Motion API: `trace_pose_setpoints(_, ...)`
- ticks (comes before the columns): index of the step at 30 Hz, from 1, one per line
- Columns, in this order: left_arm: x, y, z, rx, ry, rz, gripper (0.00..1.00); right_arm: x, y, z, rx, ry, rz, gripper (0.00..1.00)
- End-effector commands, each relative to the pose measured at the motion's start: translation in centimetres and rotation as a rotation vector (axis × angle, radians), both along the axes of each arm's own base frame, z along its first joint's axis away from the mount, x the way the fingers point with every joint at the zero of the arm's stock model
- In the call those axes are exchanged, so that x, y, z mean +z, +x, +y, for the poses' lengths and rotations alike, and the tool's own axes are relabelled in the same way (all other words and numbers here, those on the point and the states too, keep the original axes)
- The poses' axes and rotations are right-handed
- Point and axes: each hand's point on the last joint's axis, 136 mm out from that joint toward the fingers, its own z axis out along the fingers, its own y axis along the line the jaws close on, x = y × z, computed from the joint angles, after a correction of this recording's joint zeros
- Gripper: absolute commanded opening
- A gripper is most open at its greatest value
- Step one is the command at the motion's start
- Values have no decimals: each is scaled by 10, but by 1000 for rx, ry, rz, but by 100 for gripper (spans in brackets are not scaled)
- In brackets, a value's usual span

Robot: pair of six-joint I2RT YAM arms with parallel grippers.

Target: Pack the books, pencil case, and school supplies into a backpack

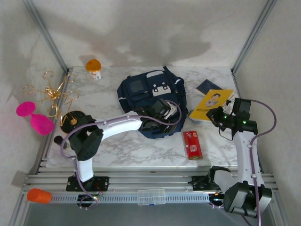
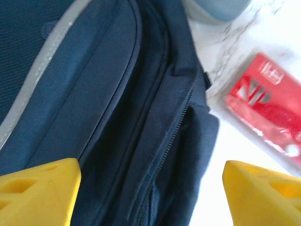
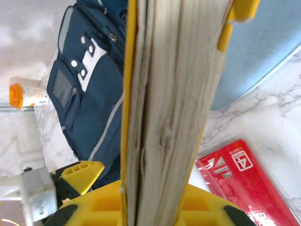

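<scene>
1. Marble-patterned table [image 1: 141, 150] stands inside white walls, with frame posts at the far corners. The backpack [image 1: 141, 94] lies flat at centre with its pockets up, probably so the zip side faces the arms.
2. The left gripper [image 2: 150, 176] hangs over the pack's rim at 5 o'clock. Its yellow fingers [image 2: 40, 190] are spread wide with nothing held. The zip line runs between them, so I judge it is placed to catch or widen the mouth. How far the zip is undone I cannot tell.
3. The right gripper [image 1: 215, 114], at 3 o'clock of the backpack, is clamped on the yellow book [image 1: 214, 101]. The wrist view shows page edges pinched between its fingers. Whether that pinch takes one book or more I cannot tell. A navy book [image 1: 207, 85] lies just beyond, at 12 o'clock of the yellow one.
4. The pencil case [image 3: 263, 52] lies between the books and the backpack, close to the red box [image 1: 193, 144]. That box sits at 5 o'clock of the pack, near the table's front edge.
5. The way toward 9 o'clock is short, but the pencil case and the left wrist sit in it, so the book probably needs lifting over. The table edge and wall are close at 3 o'clock, which leaves little room to swing outward. An orange-capped bottle [image 1: 94, 68] at 11 o'clock is well apart.
</scene>
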Motion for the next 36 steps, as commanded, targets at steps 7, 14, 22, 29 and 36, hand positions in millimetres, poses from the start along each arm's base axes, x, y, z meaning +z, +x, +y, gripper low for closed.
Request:
trace_pose_setpoints(7,-30,25,-6,-56,92,43,54,-4,3,10,76,52,-36,0)
trace_pose_setpoints(14,-21,35,-10,-53,2,96,49,-7,4,13,103,66,-43,0)
trace_pose_setpoints(22,-28,38,-5,-42,-30,160,37,-7,3,15,113,68,-49,0)
trace_pose_setpoints(29,-11,47,-2,-30,-54,128,10,-3,3,20,147,86,-57,0)
trace_pose_setpoints(36,89,81,21,117,-53,-134,0,4,-6,40,243,104,-53,0)
